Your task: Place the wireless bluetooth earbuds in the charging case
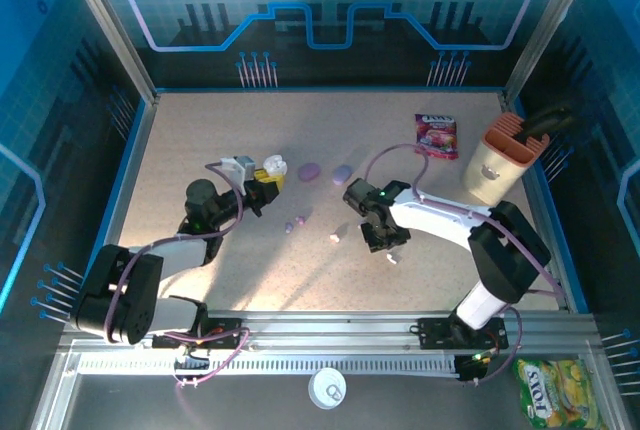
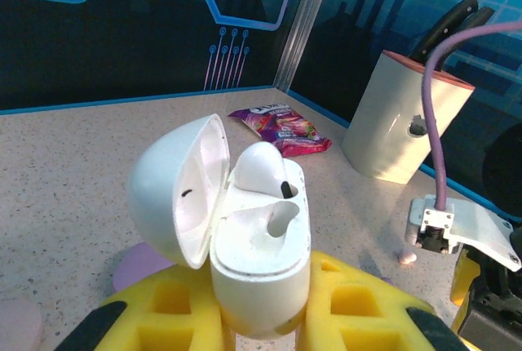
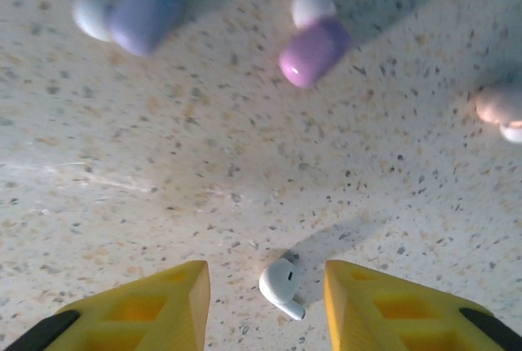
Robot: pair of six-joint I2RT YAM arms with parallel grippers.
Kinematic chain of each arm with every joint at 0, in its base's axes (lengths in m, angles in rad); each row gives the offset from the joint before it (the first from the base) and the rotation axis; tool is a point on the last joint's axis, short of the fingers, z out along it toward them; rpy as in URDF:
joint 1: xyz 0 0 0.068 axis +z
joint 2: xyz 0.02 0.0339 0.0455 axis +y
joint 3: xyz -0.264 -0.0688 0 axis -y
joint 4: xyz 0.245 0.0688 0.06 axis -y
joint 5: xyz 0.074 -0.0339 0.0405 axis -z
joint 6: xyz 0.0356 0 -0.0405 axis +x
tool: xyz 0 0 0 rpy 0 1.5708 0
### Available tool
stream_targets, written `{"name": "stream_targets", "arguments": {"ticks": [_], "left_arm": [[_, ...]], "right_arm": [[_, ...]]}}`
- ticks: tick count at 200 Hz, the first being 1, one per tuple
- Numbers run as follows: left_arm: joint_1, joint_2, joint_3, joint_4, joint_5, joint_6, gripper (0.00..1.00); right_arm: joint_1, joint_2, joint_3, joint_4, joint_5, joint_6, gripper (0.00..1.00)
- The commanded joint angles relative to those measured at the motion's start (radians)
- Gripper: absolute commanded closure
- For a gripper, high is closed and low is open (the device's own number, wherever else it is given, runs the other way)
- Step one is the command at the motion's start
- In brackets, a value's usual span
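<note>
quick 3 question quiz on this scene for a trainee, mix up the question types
1. True or false: the case held by the left gripper has its lid shut.
2. How many earbuds sit in the case? A none, B one, C two.
3. Fill in: the white earbud on the table lies between the right gripper's open ____.

Key
1. False, the lid is open.
2. B, one seated earbud with the slot beside it empty.
3. fingers
</note>
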Motion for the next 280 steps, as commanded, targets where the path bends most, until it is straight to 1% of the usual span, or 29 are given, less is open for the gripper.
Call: {"name": "stream_targets", "arguments": {"ticks": [1, 13, 28, 58, 143, 190, 280], "left_arm": [[-0.006, -0.031, -0.004, -0.017, 0.006, 0.04, 0.91], [-0.006, -0.036, -0.003, -0.023, 0.004, 0.042, 0.9], [-0.006, -0.038, -0.002, -0.026, 0.004, 0.044, 0.91], [-0.006, -0.046, -0.003, -0.033, 0.001, 0.044, 0.9], [-0.008, -0.063, -0.003, -0.057, 0.004, 0.061, 0.9], [-0.009, -0.063, -0.001, -0.063, 0.006, 0.06, 0.9], [-0.01, -0.064, 0.002, -0.073, 0.006, 0.062, 0.9]], "right_arm": [[0.042, 0.076, 0.065, -0.156, 0.056, -0.066, 0.59], [0.062, 0.112, 0.091, -0.192, 0.072, -0.075, 0.59], [0.081, 0.149, 0.116, -0.219, 0.09, -0.08, 0.62], [0.096, 0.216, 0.147, -0.254, 0.127, -0.087, 0.67], [0.094, 0.297, 0.145, -0.234, 0.1, -0.126, 0.72], [0.089, 0.314, 0.131, -0.226, 0.091, -0.13, 0.75], [0.084, 0.269, 0.114, -0.243, 0.077, -0.139, 0.74]]}}
